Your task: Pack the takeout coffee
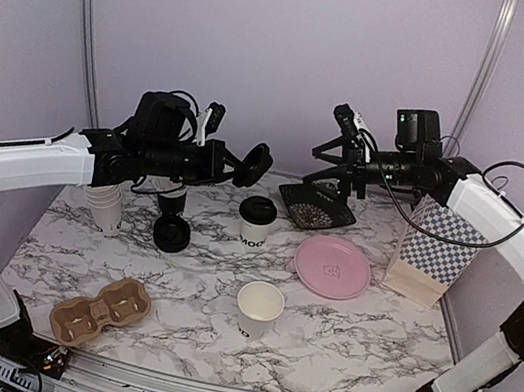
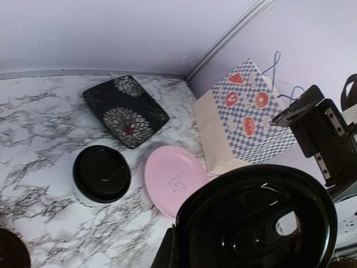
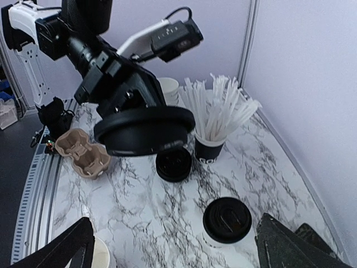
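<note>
The left hand [image 1: 245, 167] clamps a black lid [image 1: 255, 165] in the air near the lidded cup [image 1: 255, 221]; the right hand [image 1: 335, 153] gapes wide, empty.

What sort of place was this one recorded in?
Probably a lab robot booth staged as a café counter: plain lilac walls, a marble-patterned table, and takeout props such as a lidded cup, straws and a cardboard cup carrier.
</note>
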Tool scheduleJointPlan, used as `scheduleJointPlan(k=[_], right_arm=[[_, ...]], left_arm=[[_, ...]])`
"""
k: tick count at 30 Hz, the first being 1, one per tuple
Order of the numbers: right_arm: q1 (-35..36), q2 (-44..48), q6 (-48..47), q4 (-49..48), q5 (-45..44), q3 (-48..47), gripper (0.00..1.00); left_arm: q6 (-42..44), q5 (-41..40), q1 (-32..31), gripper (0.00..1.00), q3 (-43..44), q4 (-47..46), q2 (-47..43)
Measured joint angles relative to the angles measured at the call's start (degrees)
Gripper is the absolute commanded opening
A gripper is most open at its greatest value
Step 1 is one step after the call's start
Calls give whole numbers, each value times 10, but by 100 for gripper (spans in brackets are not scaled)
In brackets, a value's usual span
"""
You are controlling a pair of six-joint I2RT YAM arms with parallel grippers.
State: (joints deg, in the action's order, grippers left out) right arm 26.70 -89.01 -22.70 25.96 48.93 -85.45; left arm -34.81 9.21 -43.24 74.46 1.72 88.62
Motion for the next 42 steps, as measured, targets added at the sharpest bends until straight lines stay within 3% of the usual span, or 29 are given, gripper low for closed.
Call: scheduleJointPlan(k=[10,26,36,42], right_arm=[[80,-9,30,-35,1,-37,98],[96,-36,102,-75,1,-40,96],[101,-53,150,-93,5,-41,78],[101,-54,158,-97,4,-41,72]], left_arm=[[-88,100,0,7,-5,-131,18],[-117,118,-7,7,-20,-169,18],[-120,117,-10,8,-20,-173,22],[-119,117,-10,17,-21,-177,22]])
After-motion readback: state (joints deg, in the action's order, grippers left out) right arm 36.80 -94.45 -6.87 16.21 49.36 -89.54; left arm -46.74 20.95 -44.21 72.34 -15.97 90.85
